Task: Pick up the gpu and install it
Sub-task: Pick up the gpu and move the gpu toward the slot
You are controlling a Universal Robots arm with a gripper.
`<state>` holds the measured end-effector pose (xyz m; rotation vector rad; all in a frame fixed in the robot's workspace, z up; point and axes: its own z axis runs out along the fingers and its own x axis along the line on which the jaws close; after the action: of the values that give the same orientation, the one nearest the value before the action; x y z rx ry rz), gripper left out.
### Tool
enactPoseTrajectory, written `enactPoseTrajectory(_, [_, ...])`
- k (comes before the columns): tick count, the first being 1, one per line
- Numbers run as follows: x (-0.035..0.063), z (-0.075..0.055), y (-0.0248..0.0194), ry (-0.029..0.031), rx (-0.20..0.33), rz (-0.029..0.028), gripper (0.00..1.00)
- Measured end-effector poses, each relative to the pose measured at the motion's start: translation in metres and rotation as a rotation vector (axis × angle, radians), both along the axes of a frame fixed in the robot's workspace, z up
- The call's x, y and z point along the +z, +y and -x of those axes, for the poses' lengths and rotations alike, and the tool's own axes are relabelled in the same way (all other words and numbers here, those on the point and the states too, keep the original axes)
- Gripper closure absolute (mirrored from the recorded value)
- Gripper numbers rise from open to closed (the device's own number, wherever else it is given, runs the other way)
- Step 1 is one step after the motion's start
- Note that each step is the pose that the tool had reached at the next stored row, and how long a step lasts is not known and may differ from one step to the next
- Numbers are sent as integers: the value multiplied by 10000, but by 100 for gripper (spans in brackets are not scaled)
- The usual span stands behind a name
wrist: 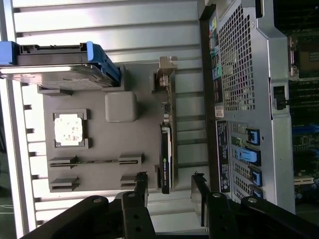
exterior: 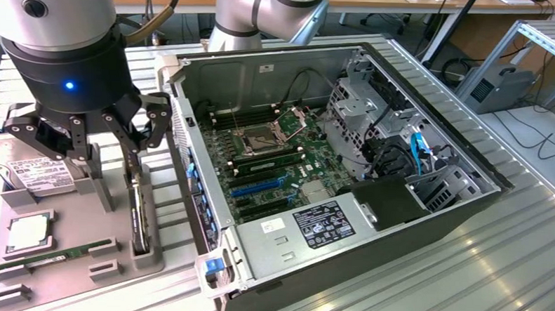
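Pick-up approach: my gripper (wrist: pixel 169 178), part open and empty, hovers above the edge-on green-and-black gpu card (wrist: pixel 166 149); the grasp needs squared jaws.

Parts tray (exterior: pixel 67 220) just beside a computer case (exterior: pixel 225 76), both on a bench (exterior: pixel 507 278).
The gpu (exterior: pixel 142 220) stands on edge in the tray's case-side slot, below the tool (exterior: pixel 104 162).
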<state>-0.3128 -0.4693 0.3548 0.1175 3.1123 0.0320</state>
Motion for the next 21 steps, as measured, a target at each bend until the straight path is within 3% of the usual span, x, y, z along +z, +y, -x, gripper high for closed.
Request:
enactPoseTrajectory(7, [-20, 0, 2, -1, 0, 6, 52])
enactPoseTrajectory(13, [-45, -9, 44, -1, 4, 31, 52])
enactPoseTrajectory(17, [-62, -13, 45, -1, 35, 106, 52])
enactPoseTrajectory(19, [-66, -13, 45, -1, 45, 178, 52])
enactPoseTrajectory(21, [-74, -14, 45, 0, 53, 296, 52])
